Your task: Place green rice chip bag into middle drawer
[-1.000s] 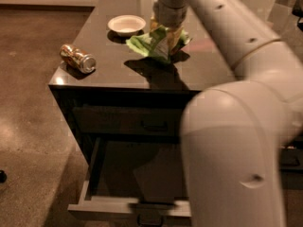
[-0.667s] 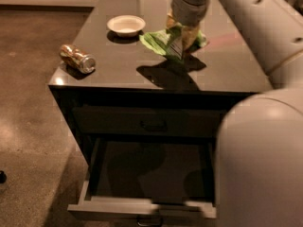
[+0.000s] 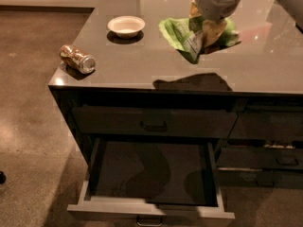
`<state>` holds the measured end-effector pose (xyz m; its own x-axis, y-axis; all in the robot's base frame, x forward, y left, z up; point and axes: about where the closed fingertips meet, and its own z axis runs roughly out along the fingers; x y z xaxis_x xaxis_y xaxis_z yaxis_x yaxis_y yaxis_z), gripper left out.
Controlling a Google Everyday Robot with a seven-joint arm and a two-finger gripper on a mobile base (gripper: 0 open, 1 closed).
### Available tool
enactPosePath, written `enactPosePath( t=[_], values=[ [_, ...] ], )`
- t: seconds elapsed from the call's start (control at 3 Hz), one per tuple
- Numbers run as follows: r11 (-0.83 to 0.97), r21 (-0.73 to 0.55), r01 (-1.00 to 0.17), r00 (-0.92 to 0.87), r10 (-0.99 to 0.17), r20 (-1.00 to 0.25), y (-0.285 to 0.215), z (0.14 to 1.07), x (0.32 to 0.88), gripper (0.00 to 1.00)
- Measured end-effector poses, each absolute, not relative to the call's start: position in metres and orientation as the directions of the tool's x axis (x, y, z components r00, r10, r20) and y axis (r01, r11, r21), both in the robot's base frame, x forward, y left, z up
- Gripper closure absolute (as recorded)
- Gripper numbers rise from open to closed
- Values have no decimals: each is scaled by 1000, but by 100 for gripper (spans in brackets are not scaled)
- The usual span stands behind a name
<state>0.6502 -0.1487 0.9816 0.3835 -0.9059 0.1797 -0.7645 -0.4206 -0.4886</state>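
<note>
My gripper [image 3: 207,28] is shut on the green rice chip bag [image 3: 182,36] and holds it in the air above the counter top, well clear of the surface. The bag hangs crumpled, its light-green foil and pale panel showing to the left of the gripper. Its shadow [image 3: 194,82] falls near the counter's front edge. The middle drawer [image 3: 151,207] stands pulled open below the counter front, with pale rim, dark floor and a small metal pull. The bag is above and behind the drawer, slightly to its right.
A white bowl [image 3: 126,26] sits at the back left of the counter [image 3: 118,60]. A shiny drinks can [image 3: 77,59] lies on its side near the left edge. A shut drawer front with a black handle [image 3: 152,125] is above the open drawer. Narrower dark drawers [image 3: 265,160] are at the right.
The gripper has lifted the bag higher off the counter and carried it right and forward. The arm that blocked the right side has swung out of view.
</note>
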Motion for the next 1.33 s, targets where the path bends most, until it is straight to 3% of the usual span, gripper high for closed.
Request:
enactPosePath(
  t=[0.33,0.67,1.33],
  values=[
    [-308,-363,-880,245,-947,209,-153,927,605,100],
    [-270,-370,-889,209,-958,197,-154,923,605,100],
    [-164,-324,-932,158,-986,47,-160,898,567,100]
  ],
)
